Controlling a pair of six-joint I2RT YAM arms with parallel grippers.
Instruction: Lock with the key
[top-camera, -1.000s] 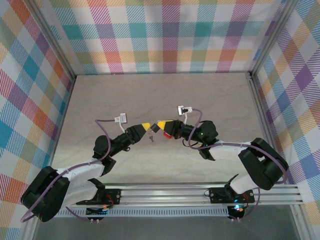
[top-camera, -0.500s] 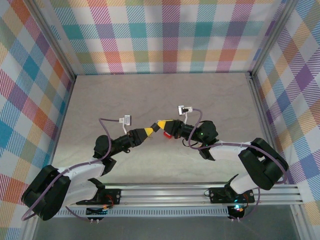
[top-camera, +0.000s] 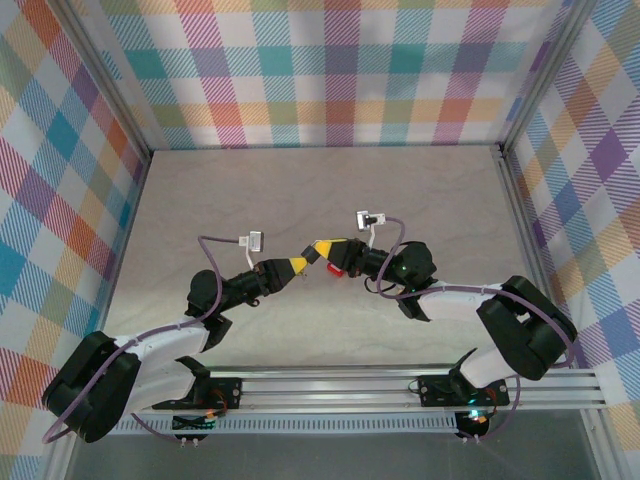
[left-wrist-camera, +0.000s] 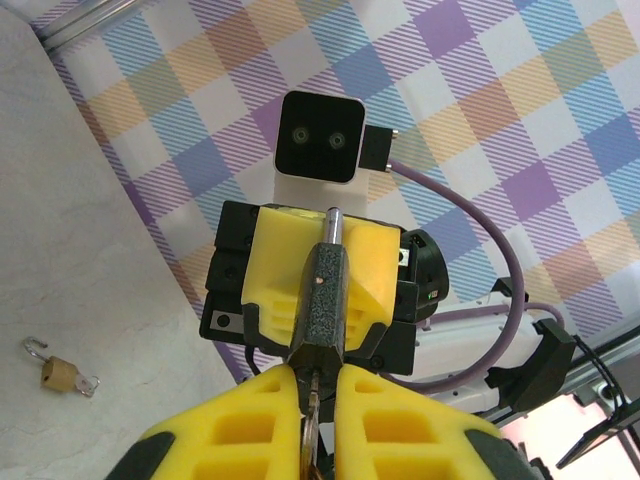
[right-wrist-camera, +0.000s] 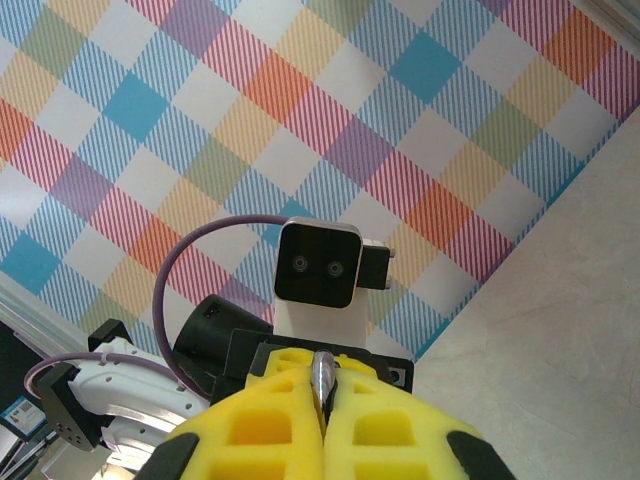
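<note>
Left fingers (left-wrist-camera: 235, 430), shifted slightly since a second ago, are pinching the key (left-wrist-camera: 309, 442) against the dark padlock (left-wrist-camera: 325, 300) that the right fingers (left-wrist-camera: 280, 250) are clamping above the counter (left-wrist-camera: 80, 260).

Plaid walls (top-camera: 330, 70) enclose a pale grey table (top-camera: 200, 200) on three sides.

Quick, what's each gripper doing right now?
Left gripper: closed on the key at the padlock's base.
Right gripper: closed, holding the padlock.
</note>
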